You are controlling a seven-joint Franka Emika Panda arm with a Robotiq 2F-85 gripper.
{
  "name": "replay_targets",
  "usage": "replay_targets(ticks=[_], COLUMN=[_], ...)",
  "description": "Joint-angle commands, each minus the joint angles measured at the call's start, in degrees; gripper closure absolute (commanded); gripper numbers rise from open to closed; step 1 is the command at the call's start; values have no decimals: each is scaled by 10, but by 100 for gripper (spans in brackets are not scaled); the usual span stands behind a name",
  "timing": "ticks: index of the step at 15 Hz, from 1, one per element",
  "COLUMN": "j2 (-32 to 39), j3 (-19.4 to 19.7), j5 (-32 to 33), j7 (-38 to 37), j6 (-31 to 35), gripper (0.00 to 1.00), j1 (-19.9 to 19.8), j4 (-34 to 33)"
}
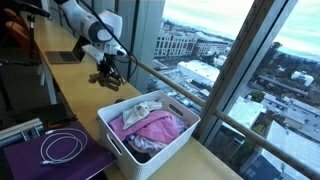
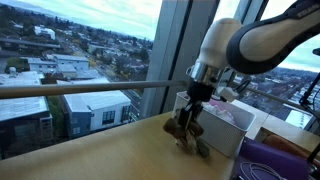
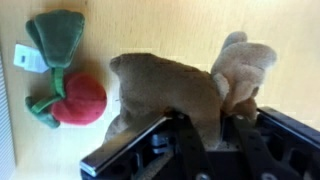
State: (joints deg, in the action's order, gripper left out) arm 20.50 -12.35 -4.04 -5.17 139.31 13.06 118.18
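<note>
The end effector is pinching a plush. In the wrist view its dark, hard-edged fingers press into the soft sides of the brown body, which fills the gap between them. The plush is a small stuffed animal with a short, fuzzy nap, a rounded darker brown back and a paler tan, lumpy part at its right end. It is held above the desk, a smooth, pale wooden surface with a matte finish.

Left of the plush, near but apart from it, lies a red toy. It is a round, soft ball of red fabric with drooping green felt leaves at its far side and a small white tag at the left.

In both exterior views the glossy white arm bends down over the desk, and the end effector stands upright over the plush beside the window. A straight tan rail runs along the glass behind it.

Nearer the camera in an exterior view stands a bin, a white, rectangular plastic tub with rounded corners. It holds a crumpled pink cloth with a lighter piece of fabric on top. Left of the bin a purple mat lies flat on the desk, and a thin white cable is coiled in loose loops on it.
</note>
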Motion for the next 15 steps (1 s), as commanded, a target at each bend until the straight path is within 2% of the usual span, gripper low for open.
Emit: replay_targets(ticks=[1, 7, 12, 15], j2=[-105, -195, -171, -134], j3=[13, 69, 131, 147], j5=[11, 16, -9, -13], j7=[-12, 35, 102, 119], j6=[-48, -112, -142, -139], gripper=[96, 96, 96, 96], j1=[-5, -72, -139, -160], j4=[4, -43, -127, -152])
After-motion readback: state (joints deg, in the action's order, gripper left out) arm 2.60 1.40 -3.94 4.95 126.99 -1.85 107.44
